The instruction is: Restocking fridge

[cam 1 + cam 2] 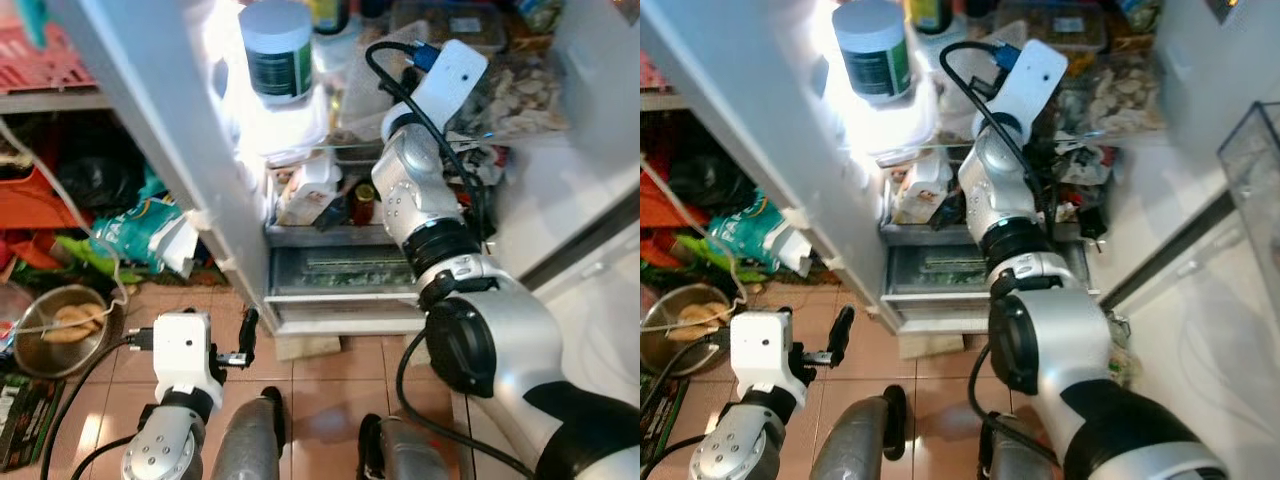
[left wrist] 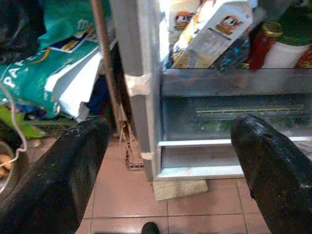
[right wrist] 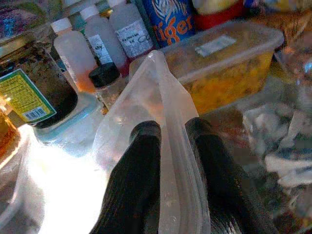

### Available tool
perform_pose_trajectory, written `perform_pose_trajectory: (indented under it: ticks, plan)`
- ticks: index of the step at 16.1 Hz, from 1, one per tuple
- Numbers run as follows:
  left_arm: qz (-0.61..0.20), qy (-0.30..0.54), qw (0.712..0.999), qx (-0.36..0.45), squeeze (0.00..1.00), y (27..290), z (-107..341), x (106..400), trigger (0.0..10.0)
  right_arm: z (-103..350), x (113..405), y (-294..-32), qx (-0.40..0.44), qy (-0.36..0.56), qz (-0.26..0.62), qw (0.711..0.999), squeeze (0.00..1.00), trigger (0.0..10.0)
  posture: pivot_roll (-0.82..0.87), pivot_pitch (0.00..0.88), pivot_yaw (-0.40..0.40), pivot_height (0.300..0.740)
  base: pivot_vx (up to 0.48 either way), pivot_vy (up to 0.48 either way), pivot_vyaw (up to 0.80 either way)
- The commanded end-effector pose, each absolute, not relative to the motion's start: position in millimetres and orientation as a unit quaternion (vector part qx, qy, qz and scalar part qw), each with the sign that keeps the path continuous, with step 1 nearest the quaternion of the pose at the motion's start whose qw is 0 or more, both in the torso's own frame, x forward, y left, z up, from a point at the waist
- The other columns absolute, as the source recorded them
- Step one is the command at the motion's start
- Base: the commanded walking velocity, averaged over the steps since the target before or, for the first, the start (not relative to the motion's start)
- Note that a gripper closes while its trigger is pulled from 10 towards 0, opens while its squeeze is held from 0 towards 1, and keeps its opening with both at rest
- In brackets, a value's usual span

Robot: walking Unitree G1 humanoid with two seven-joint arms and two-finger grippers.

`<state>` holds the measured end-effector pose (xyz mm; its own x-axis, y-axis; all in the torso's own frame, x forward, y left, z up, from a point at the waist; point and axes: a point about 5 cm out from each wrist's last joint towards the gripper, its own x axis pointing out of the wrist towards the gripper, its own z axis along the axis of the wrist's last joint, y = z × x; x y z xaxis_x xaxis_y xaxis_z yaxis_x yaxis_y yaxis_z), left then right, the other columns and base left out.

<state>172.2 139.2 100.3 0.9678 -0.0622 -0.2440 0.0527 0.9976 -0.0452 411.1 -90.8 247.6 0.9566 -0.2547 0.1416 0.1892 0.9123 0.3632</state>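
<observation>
The right gripper [image 3: 168,134], reaching deep into the fridge [image 1: 180,150], pinches a clear plastic bag [image 3: 151,97] above the crowded shelf, not yet released. Bottles [image 3: 102,36] and a lidded tub [image 3: 229,58] leave little room. The left gripper [image 2: 170,161] hangs wide open near the floor

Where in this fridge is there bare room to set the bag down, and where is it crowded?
The right gripper pinches a clear plastic bag over the shelf. One free patch: bright glass between the dark jar and the bag. Crowded: small bottles, a can and a food tub behind. The left gripper hangs open by the floor.
</observation>
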Motion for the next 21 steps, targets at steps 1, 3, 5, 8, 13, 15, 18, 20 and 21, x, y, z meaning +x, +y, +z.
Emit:
perform_pose_trajectory:
  ticks: [1, 3, 5, 8, 13, 15, 18, 20, 21]
  plan:
    - [-0.019, 0.127, 0.992, -0.014, 0.0, 142, 101, 170, 10.0, 216, 410, -106, 0.15, -0.037, -0.16, 0.975, 0.38, 10.0, 0.3, 0.295, 0.039, 0.74, 0.0, 0.0, 0.0]
    - [-0.018, 0.128, 0.992, -0.014, 0.0, 141, 101, 171, 10.0, 218, 410, -113, 0.125, -0.052, -0.178, 0.975, 1.0, 10.0, 0.3, 0.289, 0.04, 0.74, 0.0, 0.0, 0.0]
    - [-0.018, 0.128, 0.992, -0.012, 0.0, 142, 101, 172, 10.0, 220, 410, -115, 0.095, -0.07, -0.178, 0.977, 1.0, 10.0, 0.3, 0.285, 0.044, 0.74, 0.0, 0.0, 0.0]
    - [-0.02, 0.127, 0.992, -0.008, 0.0, 144, 102, 174, 10.0, 232, 408, -113, 0.039, -0.126, -0.171, 0.976, 1.0, 10.0, 0.3, 0.278, 0.057, 0.74, 0.0, 0.0, 0.0]
    - [-0.024, 0.121, 0.992, -0.005, 0.0, 145, 102, 182, 10.0, 254, 406, -117, 0.002, -0.203, -0.163, 0.965, 1.0, 10.0, 0.29, 0.258, 0.07, 0.74, 0.0, 0.0, 0.0]
    - [-0.026, 0.117, 0.993, -0.002, 0.0, 145, 102, 187, 10.0, 267, 405, -119, 0.007, -0.237, -0.154, 0.959, 1.0, 10.0, 0.29, 0.241, 0.075, 0.74, 0.0, 0.0, 0.0]
    - [-0.03, 0.111, 0.993, 0.0, 0.0, 146, 103, 193, 10.0, 272, 405, -122, 0.009, -0.25, -0.154, 0.956, 1.0, 10.0, 0.28, 0.224, 0.078, 0.74, 0.0, 0.0, 0.0]
    - [-0.032, 0.105, 0.994, 0.001, 0.0, 146, 103, 199, 10.0, 273, 404, -126, 0.012, -0.259, -0.146, 0.955, 1.0, 10.0, 0.27, 0.213, 0.078, 0.74, 0.0, 0.0, 0.0]
    - [-0.032, 0.104, 0.994, 0.002, 0.0, 146, 103, 201, 10.0, 270, 404, -128, 0.018, -0.253, -0.144, 0.956, 1.0, 10.0, 0.27, 0.208, 0.078, 0.74, 0.0, 0.0, 0.0]
